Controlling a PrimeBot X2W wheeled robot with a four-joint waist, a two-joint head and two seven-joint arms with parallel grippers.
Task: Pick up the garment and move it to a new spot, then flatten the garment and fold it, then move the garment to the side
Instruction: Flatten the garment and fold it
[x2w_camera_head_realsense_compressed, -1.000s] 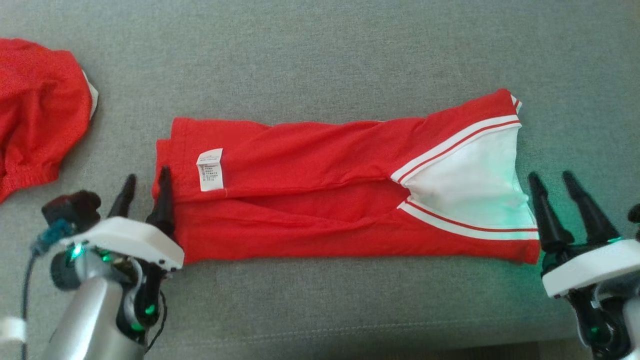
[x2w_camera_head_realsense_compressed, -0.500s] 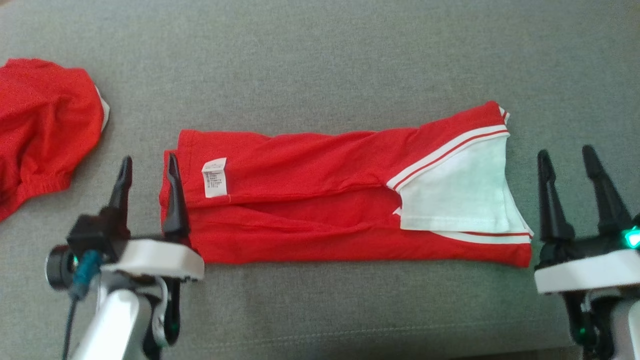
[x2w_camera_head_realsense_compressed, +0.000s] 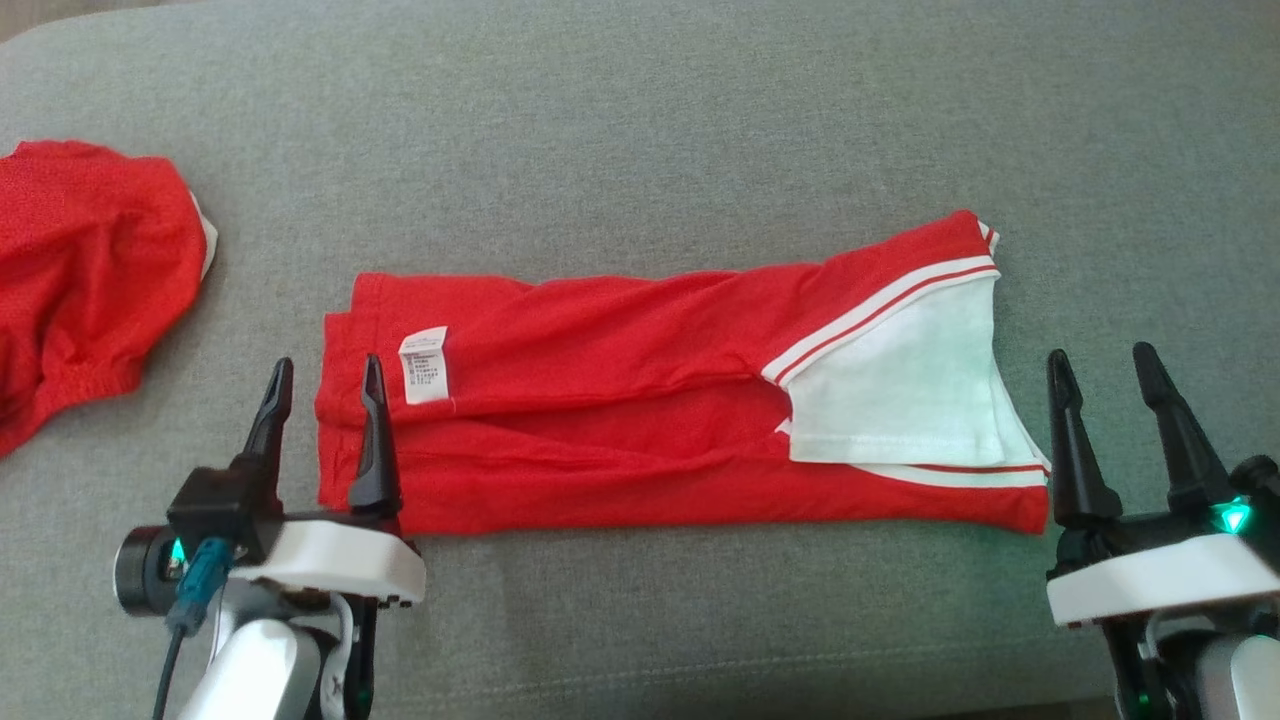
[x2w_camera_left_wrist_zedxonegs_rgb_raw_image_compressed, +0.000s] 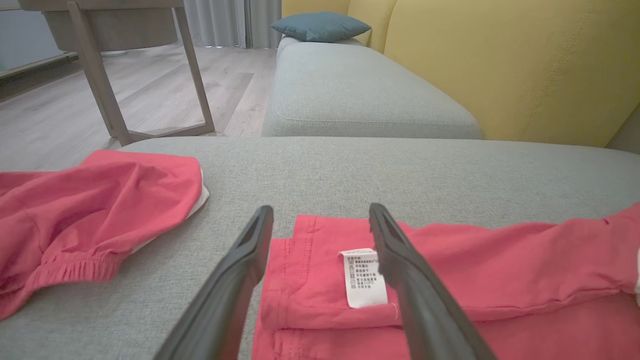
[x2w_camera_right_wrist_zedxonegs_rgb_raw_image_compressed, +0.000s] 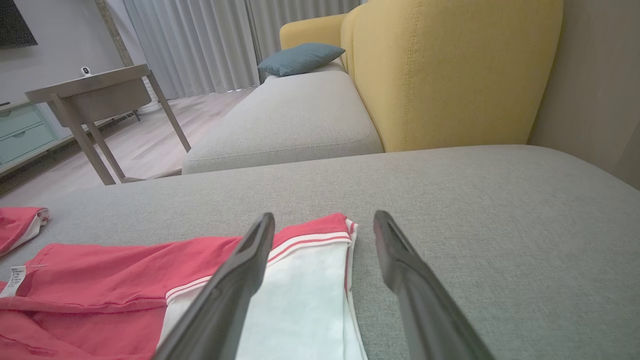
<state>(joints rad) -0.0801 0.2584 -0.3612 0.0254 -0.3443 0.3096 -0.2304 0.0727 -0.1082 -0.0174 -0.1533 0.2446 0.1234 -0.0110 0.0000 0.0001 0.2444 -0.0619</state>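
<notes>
Here, the garment (x2w_camera_head_realsense_compressed: 620, 400) – red, with a white panel (x2w_camera_head_realsense_compressed: 900, 390) edged in white stripes at its right end – is seen lying folded into a long band across the middle of the grey sofa cushion (x2w_camera_head_realsense_compressed: 640, 130), its length running left to right in the head view. A white care label (x2w_camera_head_realsense_compressed: 424, 365) is shown lying face up near its left end. The left gripper (x2w_camera_head_realsense_compressed: 328, 362) is held with its jaws spread wide and nothing is gripped: one finger is placed over the garment's left edge beside the label, the other over bare cushion just outside that edge, and the cloth is not touched. The right gripper (x2w_camera_head_realsense_compressed: 1100, 352) is likewise spread wide and empty, set just beyond the garment's right end near the striped hem. In the left wrist view the label (x2w_camera_left_wrist_zedxonegs_rgb_raw_image_compressed: 365, 277) is framed between the two fingers. A second red garment (x2w_camera_head_realsense_compressed: 90, 270) is left crumpled at the cushion's far left, well apart from the folded one. Beyond the cushion – in the right wrist view – a yellow backrest (x2w_camera_right_wrist_zedxonegs_rgb_raw_image_compressed: 450, 75), a blue pillow (x2w_camera_right_wrist_zedxonegs_rgb_raw_image_compressed: 300, 57) and a small table (x2w_camera_right_wrist_zedxonegs_rgb_raw_image_compressed: 90, 95) are seen
</notes>
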